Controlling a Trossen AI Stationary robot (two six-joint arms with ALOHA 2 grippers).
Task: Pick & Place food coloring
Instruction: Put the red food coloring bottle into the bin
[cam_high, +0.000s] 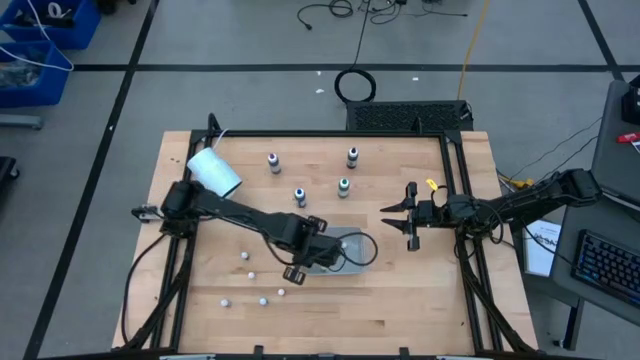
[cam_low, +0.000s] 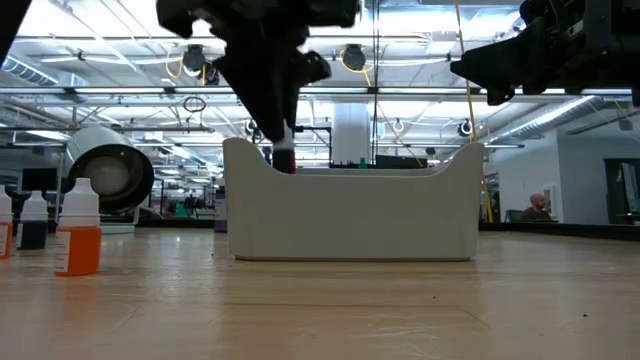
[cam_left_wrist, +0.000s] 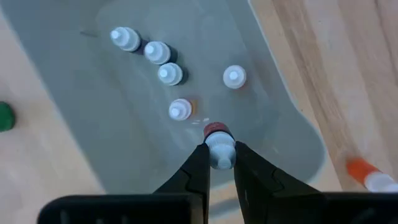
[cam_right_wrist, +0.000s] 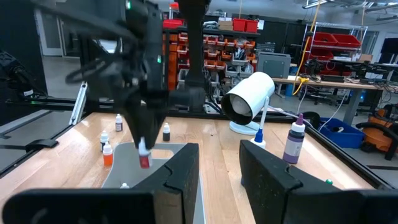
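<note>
At the upper left of the high view we see a large white lamp standing on the bench (cam_high: 420, 290). A few small white-capped bottles stand scattered at the lower left. Toward the middle, the left gripper (cam_left_wrist: 219, 163) hangs over the grey tray (cam_high: 352, 265), pinching one red-bodied food coloring bottle (cam_left_wrist: 219, 144) by its pale cap (the wrist view shows the fingers clamped tight on it). Five more capped bottles (cam_left_wrist: 170, 73) already stand inside the tray. Above the tray in the high view, four food coloring bottles (cam_high: 300, 195) stand upright on the bare bench, apart from one another. At the right of the frame, the right gripper (cam_high: 407, 217) waits above the wood with its fingers partly spread, holding nothing.
</note>
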